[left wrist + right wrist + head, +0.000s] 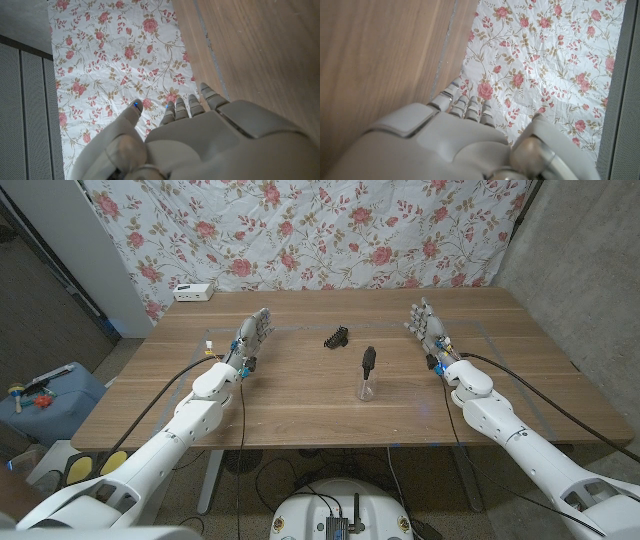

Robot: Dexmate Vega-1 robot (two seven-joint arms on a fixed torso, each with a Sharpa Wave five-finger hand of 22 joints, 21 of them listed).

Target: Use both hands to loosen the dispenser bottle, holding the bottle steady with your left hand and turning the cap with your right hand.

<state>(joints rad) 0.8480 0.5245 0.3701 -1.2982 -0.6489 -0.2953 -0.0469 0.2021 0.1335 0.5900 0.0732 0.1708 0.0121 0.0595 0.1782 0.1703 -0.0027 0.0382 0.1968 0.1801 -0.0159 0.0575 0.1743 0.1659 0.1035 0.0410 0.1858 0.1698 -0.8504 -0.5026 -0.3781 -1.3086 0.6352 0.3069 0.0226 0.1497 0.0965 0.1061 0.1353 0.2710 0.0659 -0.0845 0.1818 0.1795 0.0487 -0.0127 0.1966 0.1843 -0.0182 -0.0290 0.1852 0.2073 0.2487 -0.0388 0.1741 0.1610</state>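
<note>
A small clear dispenser bottle (367,385) with a black pump cap (368,360) stands upright near the middle of the wooden table (300,405). My left hand (253,337) is well to the bottle's left, fingers apart and pointing toward the far edge, holding nothing. My right hand (428,328) is to the bottle's right, also with fingers apart and holding nothing. Neither hand touches the bottle. In the left wrist view my left hand (200,140) reaches toward the floral backdrop. The right wrist view shows my right hand (465,140) the same way.
A small black ridged object (338,337) lies on the table behind the bottle. A white box (193,292) sits at the far left corner. A floral cloth (300,230) hangs behind the table. A blue bin (45,395) stands on the floor at left.
</note>
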